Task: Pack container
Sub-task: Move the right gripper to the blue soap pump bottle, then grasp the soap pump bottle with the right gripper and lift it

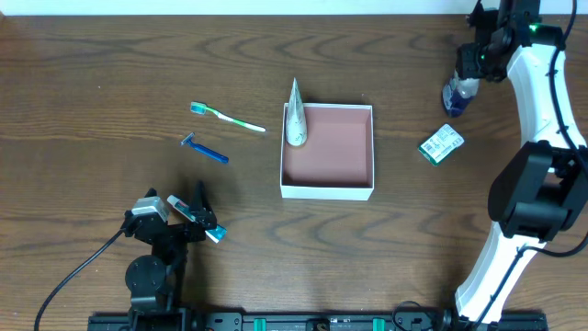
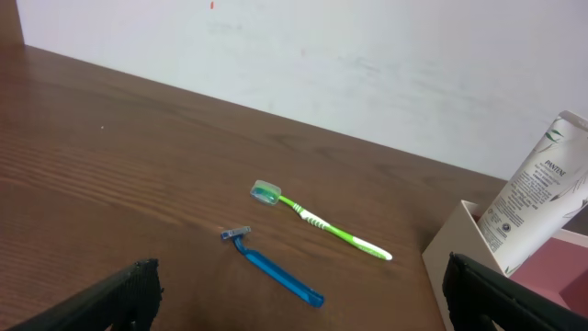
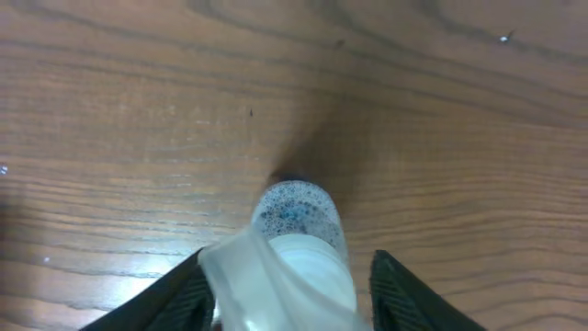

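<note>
As we read the overhead view from left to right, the left gripper sits near the front edge of the wooden table, its jaws spread wide and holding nothing. Its wrist view shows the two dark fingers at the lower corners of the frame.

Beyond this gripper lie a green-and-white toothbrush and a blue razor, near each other but not touching.

The container rests at mid-table, to the right of the left gripper and farther back, well apart from it. A white tube leans over the container's far left wall, with its lower end inside and its flat end raised above the rim.

To the right of the container, and apart from it, a small green-and-white packet lies on the wood.

At the far right rear, the right gripper stands over a small bottle of blue liquid, well apart from the container. In the right wrist view, its fingers flank the bottle on both sides. We cannot tell whether they press on it.
</note>
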